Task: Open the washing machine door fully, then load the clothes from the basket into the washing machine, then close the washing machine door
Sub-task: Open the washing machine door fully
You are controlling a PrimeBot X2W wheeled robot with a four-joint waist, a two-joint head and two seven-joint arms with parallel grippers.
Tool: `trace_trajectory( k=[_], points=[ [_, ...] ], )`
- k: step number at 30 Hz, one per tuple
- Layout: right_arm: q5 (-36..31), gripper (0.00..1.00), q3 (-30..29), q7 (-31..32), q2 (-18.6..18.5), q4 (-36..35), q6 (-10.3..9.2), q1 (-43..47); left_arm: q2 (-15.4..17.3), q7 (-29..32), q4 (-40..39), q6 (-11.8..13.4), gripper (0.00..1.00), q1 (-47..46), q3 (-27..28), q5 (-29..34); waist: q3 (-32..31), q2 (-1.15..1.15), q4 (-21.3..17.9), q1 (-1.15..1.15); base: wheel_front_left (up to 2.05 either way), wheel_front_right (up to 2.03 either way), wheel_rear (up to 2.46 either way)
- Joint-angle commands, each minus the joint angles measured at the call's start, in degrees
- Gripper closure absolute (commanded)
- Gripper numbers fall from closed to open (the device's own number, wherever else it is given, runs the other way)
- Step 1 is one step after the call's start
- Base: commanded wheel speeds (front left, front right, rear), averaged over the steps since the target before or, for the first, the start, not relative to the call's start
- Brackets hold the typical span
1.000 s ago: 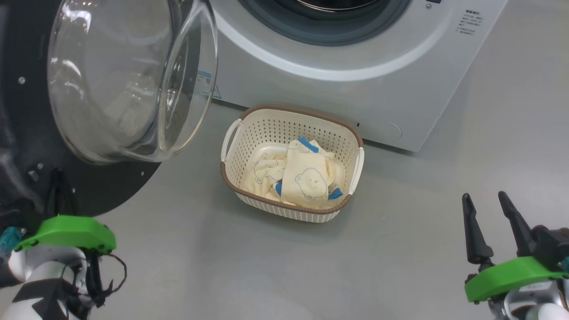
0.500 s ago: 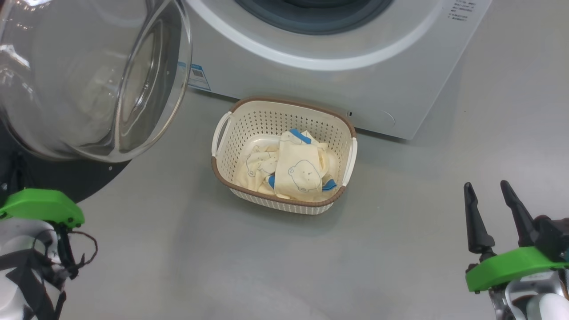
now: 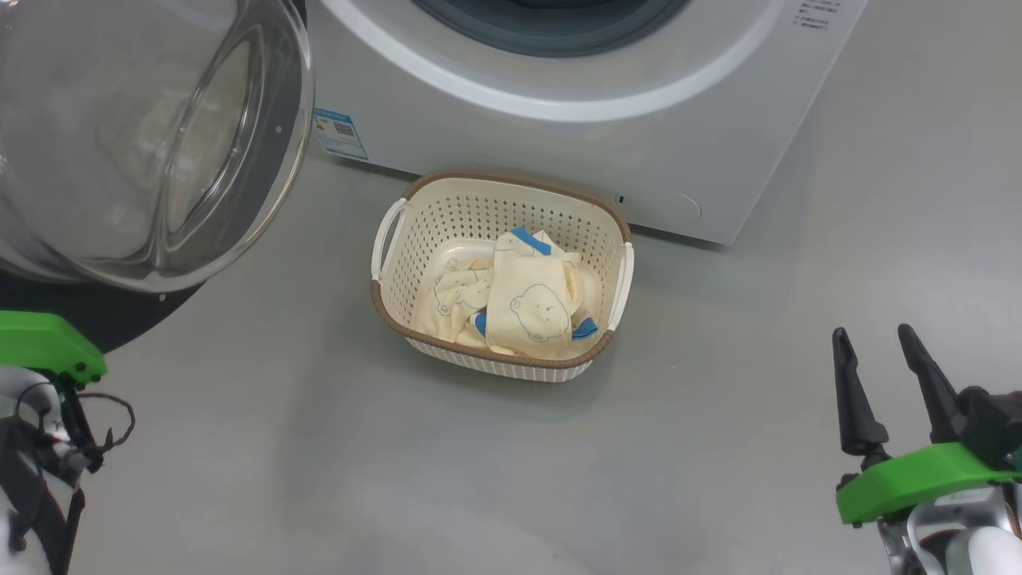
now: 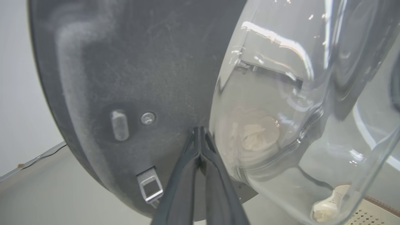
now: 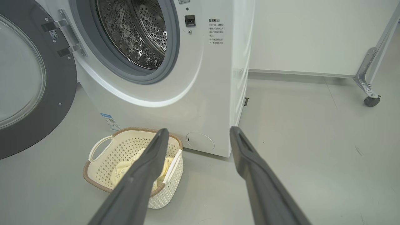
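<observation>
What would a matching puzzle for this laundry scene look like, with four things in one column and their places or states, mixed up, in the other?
Column one
1. washing machine door
2. clothes
3. left gripper
4. right gripper

Column two
A. fingers spread apart, holding nothing
B. lying in the basket
C. swung open, leaving the drum uncovered
D. fingers pressed together, tips at the door's dark inner face

Right pairs: 1-C, 2-B, 3-D, 4-A
</observation>
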Motion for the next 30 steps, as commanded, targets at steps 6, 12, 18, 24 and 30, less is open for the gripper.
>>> trace_trajectory(
  k=[6, 12, 18, 24, 30],
  points=[
    [-0.5, 0.0, 1.1, -0.4, -0.7, -1.6, -0.16, -2.5, 3.9, -0.5, -0.1, 1.9, 1.0, -3.6, 4.2, 0.9, -0.1, 0.0, -0.1, 0.0, 0.0, 0.0, 0.0],
    [-0.2, 0.0, 1.1, -0.6, -0.7, -1.3, -0.16, -2.5, 2.7, -0.5, -1.9, 1.3, 1.0, -1.6, 6.4, 2.4, -0.5, 0.0, -0.3, 0.0, 0.0, 0.0, 0.0],
    [0.0, 0.0, 1.0, -0.9, -0.7, -1.0, -0.16, -2.1, 0.6, -0.6, -6.5, 1.3, 1.0, 3.1, 9.1, 4.5, -1.2, 0.0, -0.3, 0.0, 0.0, 0.0, 0.0],
    [0.2, 0.0, 0.6, -1.0, -0.7, -0.8, -0.16, -1.7, -1.7, -0.6, -12.7, 1.5, 1.0, 8.3, 10.2, 7.4, -1.9, 0.0, 0.0, 0.0, 0.0, 0.0, 0.0],
    [0.0, 0.0, 0.5, -0.9, -0.7, -0.6, -0.16, -1.3, -3.6, -0.6, -20.0, 2.3, 1.0, 13.9, 9.9, 10.3, -3.0, 0.0, 0.1, 0.0, 0.0, 0.0, 0.0]
  ],
)
